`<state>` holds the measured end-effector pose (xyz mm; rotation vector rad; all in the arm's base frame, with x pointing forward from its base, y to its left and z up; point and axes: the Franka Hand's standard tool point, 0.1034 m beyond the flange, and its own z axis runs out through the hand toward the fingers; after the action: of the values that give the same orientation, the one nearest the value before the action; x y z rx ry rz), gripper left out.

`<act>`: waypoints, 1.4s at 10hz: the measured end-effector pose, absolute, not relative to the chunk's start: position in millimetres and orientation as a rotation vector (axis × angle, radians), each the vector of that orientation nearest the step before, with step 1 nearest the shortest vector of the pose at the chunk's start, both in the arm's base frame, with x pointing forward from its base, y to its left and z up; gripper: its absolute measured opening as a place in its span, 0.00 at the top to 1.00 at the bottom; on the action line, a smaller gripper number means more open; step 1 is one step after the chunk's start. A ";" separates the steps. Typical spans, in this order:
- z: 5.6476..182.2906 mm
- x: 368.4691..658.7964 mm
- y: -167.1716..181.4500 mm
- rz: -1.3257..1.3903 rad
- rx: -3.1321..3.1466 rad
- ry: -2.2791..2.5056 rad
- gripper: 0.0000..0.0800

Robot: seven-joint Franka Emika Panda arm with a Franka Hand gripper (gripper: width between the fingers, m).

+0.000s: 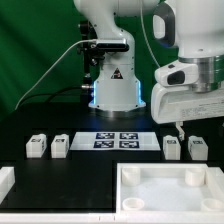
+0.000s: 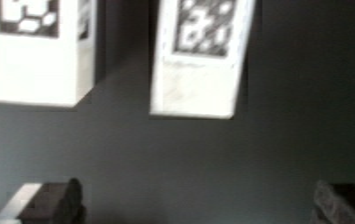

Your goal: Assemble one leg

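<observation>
1. Each leg (image 2: 200, 62) carries a black-and-white square tag; the pattern is blurred and cannot be read.
2. A triangle sign (image 1: 117, 72) on the robot base is too small to read.
3. The hand (image 1: 181, 126) hangs over two legs (image 1: 171, 147) at the exterior view's right of the marker board (image 1: 120, 140). Its fingers (image 2: 49, 203) are wide apart and hold nothing.
4. Two other legs (image 1: 38, 146) stand on the bench (image 1: 90, 185) at the exterior view's left of this board.
5. A white tray (image 1: 123, 188) with a raised rim lies in front.

Four legs (image 1: 37, 146) are set on the worktop (image 1: 90, 175), two at each side of the marker board (image 1: 118, 139); the claw (image 1: 179, 128) is held above the pair (image 1: 197, 148) at the exterior view's right.
</observation>
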<state>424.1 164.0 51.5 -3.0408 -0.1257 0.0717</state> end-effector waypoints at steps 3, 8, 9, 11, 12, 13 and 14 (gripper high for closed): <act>52.7 417.3 161.4 0.438 -3.038 -0.147 0.19; 38.2 411.8 166.5 1.163 -2.871 -0.069 0.19; 39.1 407.2 165.5 1.232 -2.848 -0.073 0.19; 37.3 408.3 166.3 1.223 -2.850 -0.072 0.19; 34.1 405.5 167.5 1.234 -2.849 -0.066 0.19; 29.6 400.9 169.5 1.256 -2.848 -0.054 0.19; 26.5 396.5 171.8 1.277 -2.847 -0.046 0.19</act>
<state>396.5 171.8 26.5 -2.8475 -0.0463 1.2771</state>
